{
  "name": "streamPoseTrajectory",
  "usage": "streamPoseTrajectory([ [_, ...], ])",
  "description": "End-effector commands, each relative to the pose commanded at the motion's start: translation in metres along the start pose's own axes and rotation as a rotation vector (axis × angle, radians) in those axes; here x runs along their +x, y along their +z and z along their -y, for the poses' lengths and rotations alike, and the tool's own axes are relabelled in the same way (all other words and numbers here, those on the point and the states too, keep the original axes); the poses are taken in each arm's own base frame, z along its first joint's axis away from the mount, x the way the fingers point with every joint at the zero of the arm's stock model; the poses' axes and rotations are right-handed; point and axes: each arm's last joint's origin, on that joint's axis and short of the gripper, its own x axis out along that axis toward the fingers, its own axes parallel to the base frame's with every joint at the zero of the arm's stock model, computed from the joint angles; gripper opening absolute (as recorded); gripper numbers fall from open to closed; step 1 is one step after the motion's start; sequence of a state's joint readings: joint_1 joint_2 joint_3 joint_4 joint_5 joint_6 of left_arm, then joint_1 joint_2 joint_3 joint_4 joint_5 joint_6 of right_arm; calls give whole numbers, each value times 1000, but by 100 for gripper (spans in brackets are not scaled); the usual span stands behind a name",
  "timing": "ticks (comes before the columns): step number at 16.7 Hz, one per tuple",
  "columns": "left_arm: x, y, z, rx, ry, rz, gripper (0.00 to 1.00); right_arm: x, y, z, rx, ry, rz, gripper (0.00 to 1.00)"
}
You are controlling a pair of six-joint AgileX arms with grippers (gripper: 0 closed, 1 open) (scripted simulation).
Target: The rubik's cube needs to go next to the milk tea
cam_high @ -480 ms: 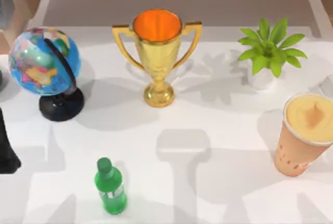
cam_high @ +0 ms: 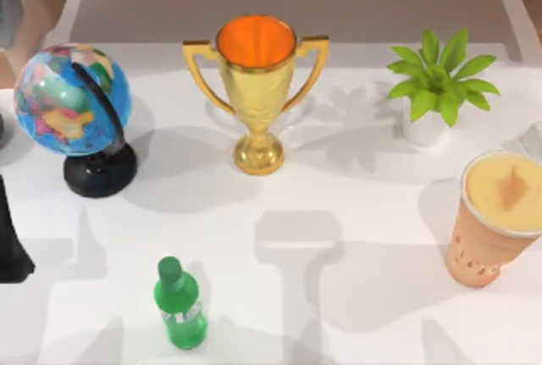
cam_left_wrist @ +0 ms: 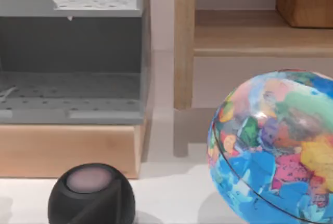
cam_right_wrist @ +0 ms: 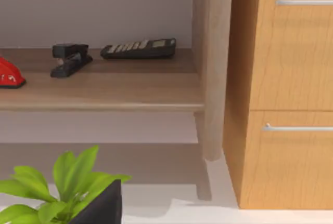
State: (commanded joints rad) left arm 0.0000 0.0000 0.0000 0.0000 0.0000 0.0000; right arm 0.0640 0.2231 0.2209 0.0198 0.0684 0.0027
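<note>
The milk tea (cam_high: 500,217), a peach-orange cup with a creamy top, stands at the table's right edge. The rubik's cube is out of view. A black part of my left arm (cam_high: 12,242) sits at the table's left edge, in front of the globe. In the right wrist view, a dark edge of my right gripper (cam_right_wrist: 101,207) shows close to the camera, in front of the plant's leaves (cam_right_wrist: 62,182).
A gold trophy (cam_high: 257,85) stands at the back centre, a globe (cam_high: 74,104) at the back left and a potted plant (cam_high: 436,85) at the back right. A green bottle (cam_high: 179,303) stands front left. A dark round speaker (cam_left_wrist: 91,198) sits by the globe. Wooden shelves and drawers (cam_right_wrist: 283,94) stand behind.
The shadows near the table's front right edge have shifted a little. The objects on the table have not moved.
</note>
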Motion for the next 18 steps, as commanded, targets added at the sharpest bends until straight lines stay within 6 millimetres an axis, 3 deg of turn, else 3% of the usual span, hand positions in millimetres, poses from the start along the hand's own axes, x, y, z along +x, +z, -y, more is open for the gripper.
streamPoseTrajectory([
  [4, 0, 0, 0, 0, 0, 0, 100, 36, 77, -13, 0, -3, 4, 100],
  [7, 0, 0, 0, 0, 0, 0, 100, 88, 127, -33, -1, -5, -7, 100],
  [9, 0, 0, 0, 0, 0, 0, 100, 130, 150, -53, -3, -5, -16, 100],
  [14, 0, 0, 0, 0, 0, 0, 100, 223, 167, -111, -6, -6, -28, 100],
  [18, 0, 0, 0, 0, 0, 0, 100, 263, 163, -146, -3, -6, -22, 100],
])
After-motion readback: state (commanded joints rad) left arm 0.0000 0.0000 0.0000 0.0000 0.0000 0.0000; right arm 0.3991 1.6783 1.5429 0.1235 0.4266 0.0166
